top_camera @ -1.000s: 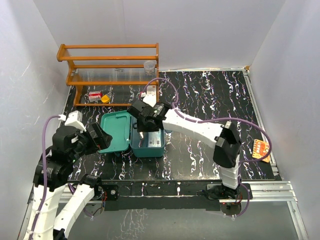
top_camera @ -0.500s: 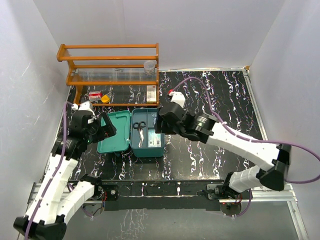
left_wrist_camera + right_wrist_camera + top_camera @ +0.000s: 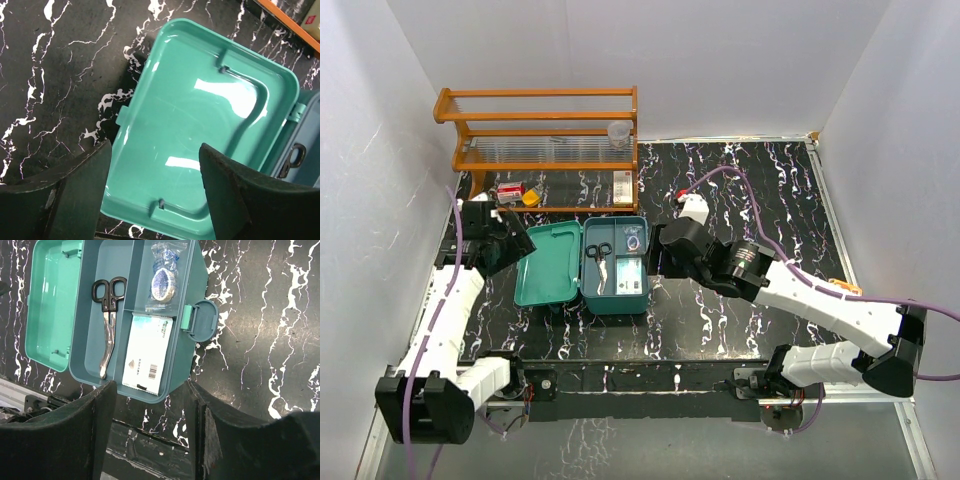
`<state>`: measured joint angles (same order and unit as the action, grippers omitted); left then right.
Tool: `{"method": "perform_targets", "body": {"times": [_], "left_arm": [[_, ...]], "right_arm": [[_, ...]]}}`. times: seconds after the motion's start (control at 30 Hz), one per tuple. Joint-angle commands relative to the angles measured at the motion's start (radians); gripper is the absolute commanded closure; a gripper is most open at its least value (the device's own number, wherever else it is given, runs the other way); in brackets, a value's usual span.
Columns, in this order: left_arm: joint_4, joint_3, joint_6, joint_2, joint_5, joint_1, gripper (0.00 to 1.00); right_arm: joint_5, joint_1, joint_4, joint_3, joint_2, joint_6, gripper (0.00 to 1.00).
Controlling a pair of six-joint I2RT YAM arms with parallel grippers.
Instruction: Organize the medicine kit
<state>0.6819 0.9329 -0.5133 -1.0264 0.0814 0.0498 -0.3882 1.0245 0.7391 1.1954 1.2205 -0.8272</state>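
- Top view: a teal-green rectangular plastic medicine kit (image 3: 582, 268) lies open on the black white-veined table (image 3: 750, 190). Its hinged lid (image 3: 550, 263) is laid flat to the left of the base.
- The left gripper (image 3: 512, 243) is just beside the kit's lid, at its outer edge. The right gripper (image 3: 658, 257) is just beside the kit's latch side. Neither appears to touch the kit.
- Left wrist view: the glossy inside of the lid fills the space below and between the jaws. The jaws are spread wide and grip nothing.
- Right wrist view: the open base holds black-handled metal scissors (image 3: 106, 322), a clear-wrapped white bandage roll (image 3: 163, 279) and a white printed carton (image 3: 148, 356). The round teal latch tab (image 3: 204, 320) sticks out on the kit's right side.
- These jaws are also spread apart and empty. The near end of the kit, with the carton, lies between and beyond their tips.
- Handling, as a judgement: the kit looks like a light, stiff, hard shell with a smooth, probably slippery surface. The lid would swing on its hinge.
- The lid's free outer edge seems the best hold for closing it. A side wall of the base would do for steadying the kit.
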Motion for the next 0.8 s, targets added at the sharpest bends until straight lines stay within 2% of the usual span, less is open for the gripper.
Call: {"method": "perform_targets", "body": {"times": [0.0,0.1,0.23,0.43,0.6,0.77], "left_arm": [[-0.035,-0.033,0.026,-0.021,-0.13,-0.087,0.33],[-0.037,-0.072,0.016,-0.023,-0.194,-0.154,0.39],[-0.058,-0.122,0.018,-0.035,-0.309,-0.242,0.41],[-0.116,-0.187,0.025,-0.054,-0.462,-0.307,0.49],[-0.149,-0.215,0.047,-0.056,-0.463,-0.324,0.6],[-0.143,-0.212,0.057,-0.065,-0.392,-0.324,0.63]], "right_arm": [[0.008,-0.005,-0.052,-0.013,-0.032,-0.005,0.48],[0.021,-0.005,-0.054,-0.026,-0.034,-0.014,0.49],[0.031,-0.004,-0.056,-0.035,-0.022,-0.02,0.54],[0.034,-0.004,-0.057,-0.037,-0.01,-0.02,0.57],[0.032,-0.004,-0.064,-0.034,-0.012,-0.02,0.59],[0.029,-0.005,-0.069,-0.04,-0.007,-0.02,0.6]]}}
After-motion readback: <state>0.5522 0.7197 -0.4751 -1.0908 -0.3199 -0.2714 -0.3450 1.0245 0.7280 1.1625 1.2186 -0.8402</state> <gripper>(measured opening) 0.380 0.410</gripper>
